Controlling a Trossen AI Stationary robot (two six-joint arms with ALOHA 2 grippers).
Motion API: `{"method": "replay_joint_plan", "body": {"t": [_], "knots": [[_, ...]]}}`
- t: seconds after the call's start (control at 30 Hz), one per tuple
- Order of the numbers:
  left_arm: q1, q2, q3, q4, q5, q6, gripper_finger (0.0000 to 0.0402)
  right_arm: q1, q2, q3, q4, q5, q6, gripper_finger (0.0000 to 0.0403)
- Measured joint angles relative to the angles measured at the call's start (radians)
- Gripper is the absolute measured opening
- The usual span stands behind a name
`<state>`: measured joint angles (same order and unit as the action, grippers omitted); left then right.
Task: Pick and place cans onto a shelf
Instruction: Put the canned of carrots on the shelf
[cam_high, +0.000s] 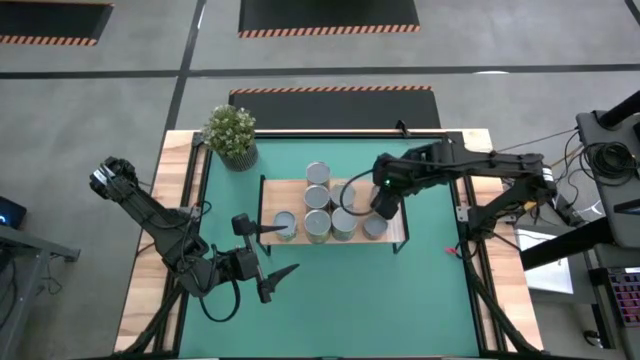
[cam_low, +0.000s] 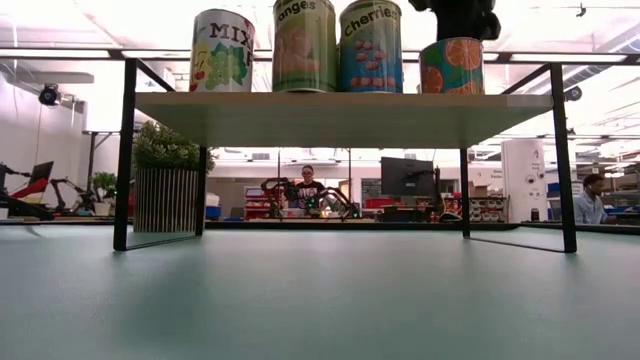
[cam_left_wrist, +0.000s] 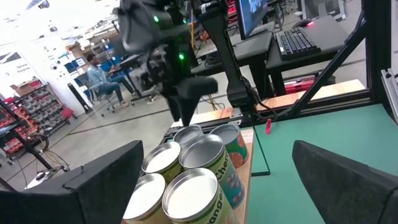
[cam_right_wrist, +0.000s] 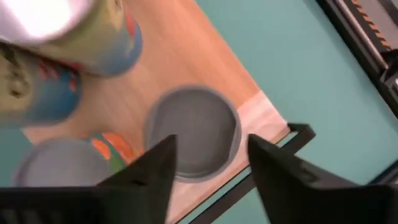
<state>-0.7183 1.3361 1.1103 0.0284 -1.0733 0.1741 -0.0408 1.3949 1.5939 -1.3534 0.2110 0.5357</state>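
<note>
Open-jawed over the shelf-edge can (cam_right_wrist: 193, 134), the right gripper (cam_right_wrist: 208, 171) may clip it off the shelf (cam_high: 392, 232); left gripper (cam_high: 262, 254) waits, spread.

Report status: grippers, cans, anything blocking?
Right gripper open above end can on shelf. Left gripper open, off shelf beside it. Nothing blocking.

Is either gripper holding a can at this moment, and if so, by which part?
Nothing is held. The right gripper hangs open above a can on the shelf; the left gripper is open over the table mat.
</note>
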Motion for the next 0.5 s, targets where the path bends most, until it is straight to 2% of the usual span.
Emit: {"method": "replay_joint_plan", "body": {"t": [0.17, 0.3, 0.5], "knots": [[0.0, 0.0, 0.0, 0.0, 0.0, 0.0, 0.0393, 0.012, 0.003, -0.069, 0.028, 0.065, 0.009, 0.0078], [0.0, 0.0, 0.0, 0.0, 0.0, 0.0, 0.0393, 0.013, 0.014, -0.104, 0.068, 0.068, -0.009, 0.0019], [0.0, 0.0, 0.0, 0.0, 0.0, 0.0, 0.0393, 0.013, 0.013, -0.143, 0.13, 0.062, -0.013, 0.0013]]}}
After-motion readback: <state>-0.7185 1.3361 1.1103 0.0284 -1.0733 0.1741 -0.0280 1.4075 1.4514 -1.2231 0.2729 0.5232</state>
